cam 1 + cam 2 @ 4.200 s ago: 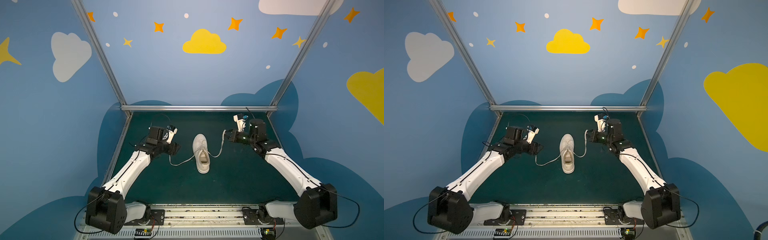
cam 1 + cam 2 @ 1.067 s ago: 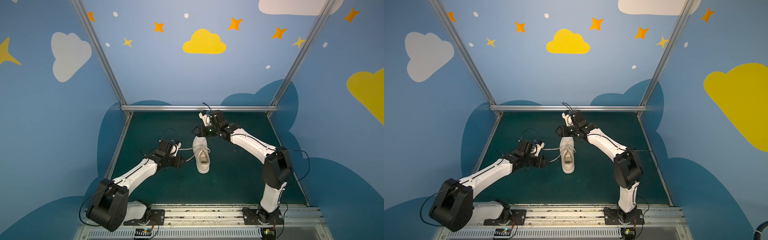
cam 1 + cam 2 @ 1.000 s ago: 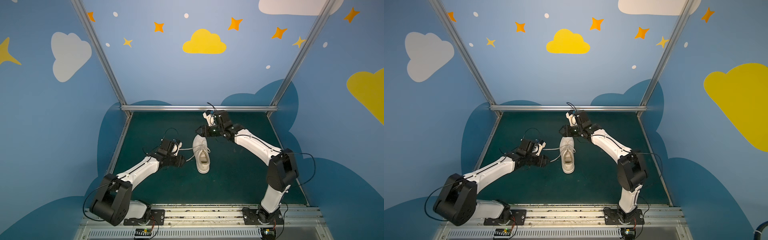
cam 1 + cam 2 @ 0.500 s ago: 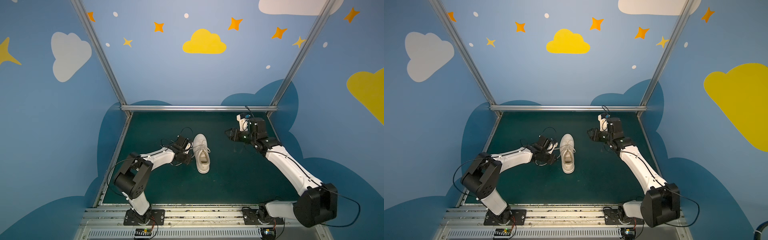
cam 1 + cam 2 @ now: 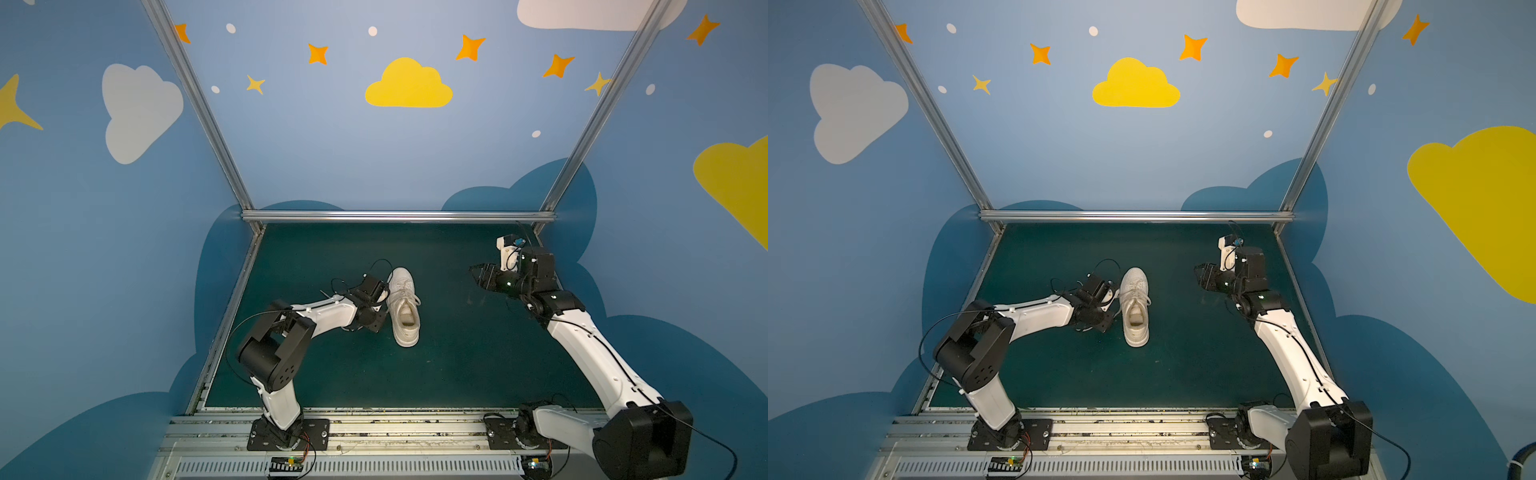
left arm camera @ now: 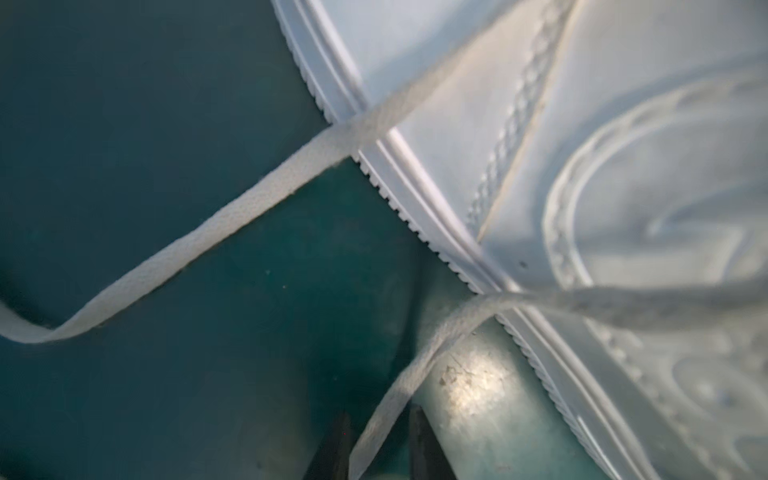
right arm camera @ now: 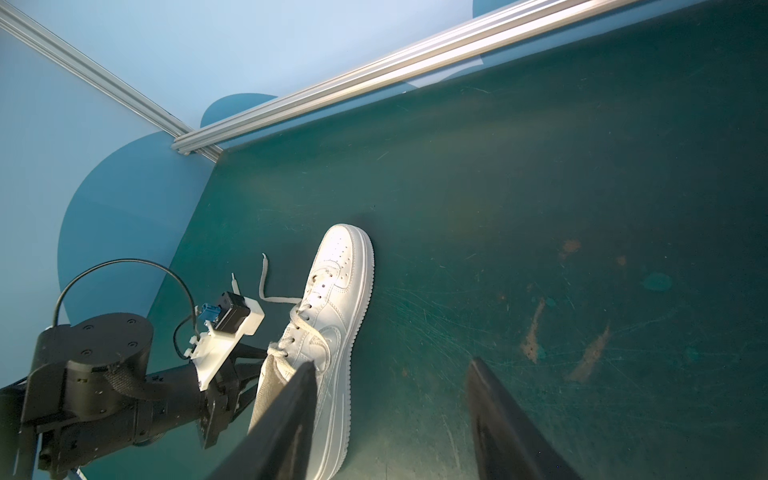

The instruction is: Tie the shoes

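The shoes are a single white sneaker (image 5: 403, 307) (image 5: 1135, 307) (image 7: 336, 316) standing mid-mat, toe toward the back wall. My left gripper (image 5: 380, 316) (image 5: 1111, 316) (image 7: 253, 374) sits low against its left side. In the left wrist view a flat white lace (image 6: 415, 365) runs from the shoe's sole (image 6: 415, 195) down between the dark fingertips (image 6: 336, 444), which stand close on either side with a slim gap showing. A second lace (image 6: 208, 237) loops over the mat. My right gripper (image 5: 478, 276) (image 5: 1202, 274) (image 7: 390, 419) hovers open and empty, well right of the shoe.
Dark green mat (image 5: 457, 365) with scuff marks (image 7: 590, 353). Aluminium rails (image 5: 395, 216) run along the back and the left side of the mat, with blue walls behind. A loose lace end (image 7: 262, 278) lies left of the toe. Arm bases sit on the front rail (image 5: 374, 432).
My left gripper has slid in against the shoe's left side and its jaws have narrowed round a lace. My right arm has pulled back from over the shoe to the right, still open.
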Motion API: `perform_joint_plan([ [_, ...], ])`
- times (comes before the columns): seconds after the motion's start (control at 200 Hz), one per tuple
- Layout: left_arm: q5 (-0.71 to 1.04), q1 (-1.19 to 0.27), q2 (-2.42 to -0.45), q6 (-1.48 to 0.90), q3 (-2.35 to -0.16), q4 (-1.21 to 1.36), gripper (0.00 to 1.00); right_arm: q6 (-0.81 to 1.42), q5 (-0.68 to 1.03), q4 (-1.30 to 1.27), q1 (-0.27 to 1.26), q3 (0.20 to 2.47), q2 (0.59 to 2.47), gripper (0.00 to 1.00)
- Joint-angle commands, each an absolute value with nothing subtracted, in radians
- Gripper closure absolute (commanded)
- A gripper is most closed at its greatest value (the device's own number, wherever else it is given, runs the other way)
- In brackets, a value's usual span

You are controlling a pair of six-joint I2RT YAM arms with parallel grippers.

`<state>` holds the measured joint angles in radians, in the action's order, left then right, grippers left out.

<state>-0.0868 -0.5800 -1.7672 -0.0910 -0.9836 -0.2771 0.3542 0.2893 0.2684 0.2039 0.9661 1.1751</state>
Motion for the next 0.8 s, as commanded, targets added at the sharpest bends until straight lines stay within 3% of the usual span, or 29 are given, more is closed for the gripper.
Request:
perform_joint_plan([
  [0.0,-0.105,-0.588,-1.800,-0.096,-0.977,-0.301,0.78,0.340,0.302,0.278,0.194,0.968,1.149,0.42],
  [0.451,-0.110,-0.601,-1.788,-0.144,-0.969,-0.303,0.96,0.347,0.304,0.274,0.178,0.936,1.114,0.42],
  [0.796,-0.071,-0.600,-1.656,-0.183,-1.073,-0.366,0.97,0.352,0.314,0.260,0.175,0.919,1.116,0.42],
])
